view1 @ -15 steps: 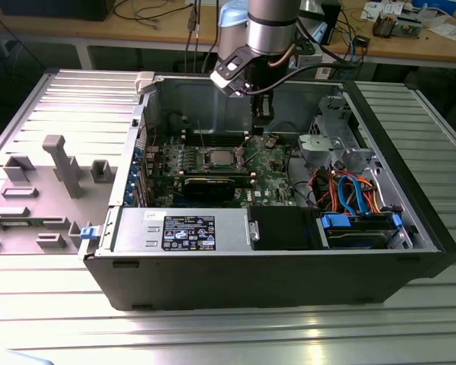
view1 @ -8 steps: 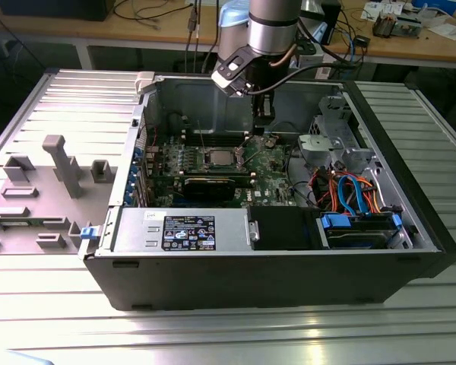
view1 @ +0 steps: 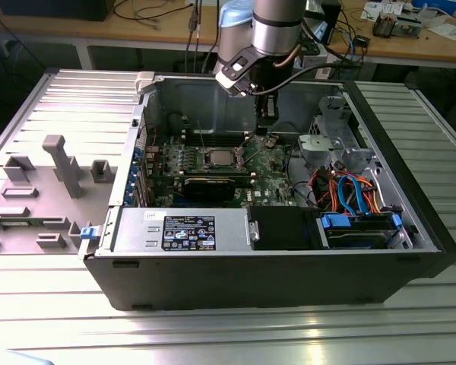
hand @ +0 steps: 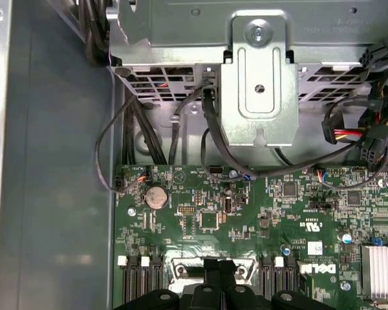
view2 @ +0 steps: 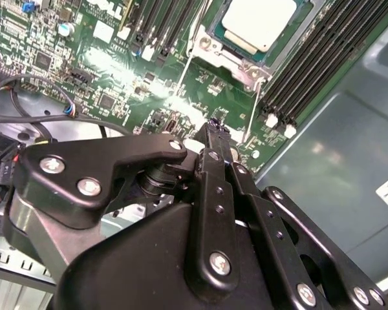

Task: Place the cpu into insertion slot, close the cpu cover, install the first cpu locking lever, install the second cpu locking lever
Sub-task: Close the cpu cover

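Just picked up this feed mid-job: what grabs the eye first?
The open computer case on the metal table, with the gripper hanging inside it over the green motherboard. In the second wrist view the silver-topped cpu sits in the insertion slot, beyond the gripper.

The arm (view1: 277, 26) stood vertical, directly above the fingers, with the gripper (view1: 264, 129) pointing straight down. In the second wrist view the fingers (view2: 211, 174) lay pressed together, tips meeting, with nothing between them. The black linkage bars (view2: 291, 239) spread outward behind the fingertips. In the first wrist view the fingertips (hand: 211, 271) sat side by side.
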Tool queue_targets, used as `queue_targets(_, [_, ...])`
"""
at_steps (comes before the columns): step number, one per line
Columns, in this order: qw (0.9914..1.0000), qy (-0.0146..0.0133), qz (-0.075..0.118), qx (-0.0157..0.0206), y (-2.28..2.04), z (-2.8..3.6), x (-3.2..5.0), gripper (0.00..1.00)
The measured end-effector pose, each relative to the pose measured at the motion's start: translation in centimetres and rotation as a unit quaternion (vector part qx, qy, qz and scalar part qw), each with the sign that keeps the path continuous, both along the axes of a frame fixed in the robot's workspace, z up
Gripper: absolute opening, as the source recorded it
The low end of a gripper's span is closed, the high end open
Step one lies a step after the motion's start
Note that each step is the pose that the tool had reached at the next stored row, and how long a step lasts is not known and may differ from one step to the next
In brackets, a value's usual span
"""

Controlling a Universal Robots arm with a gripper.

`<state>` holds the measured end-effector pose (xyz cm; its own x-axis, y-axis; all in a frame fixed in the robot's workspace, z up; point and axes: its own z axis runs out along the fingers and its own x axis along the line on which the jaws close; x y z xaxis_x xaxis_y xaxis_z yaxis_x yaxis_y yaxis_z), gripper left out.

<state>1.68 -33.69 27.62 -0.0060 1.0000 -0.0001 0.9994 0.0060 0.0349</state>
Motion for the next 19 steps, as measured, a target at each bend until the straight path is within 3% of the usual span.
queue_targets(8, [1.0,0.001,0.0,0.0,0.0,-0.52,1.5,0.11])
queue_targets(15, [1.0,0.0012,0.0,0.0,0.0,-1.15,1.73,0.11])
queue_targets(19, [1.0,0.002,0.0,0.0,0.0,-2.16,1.79,0.11])
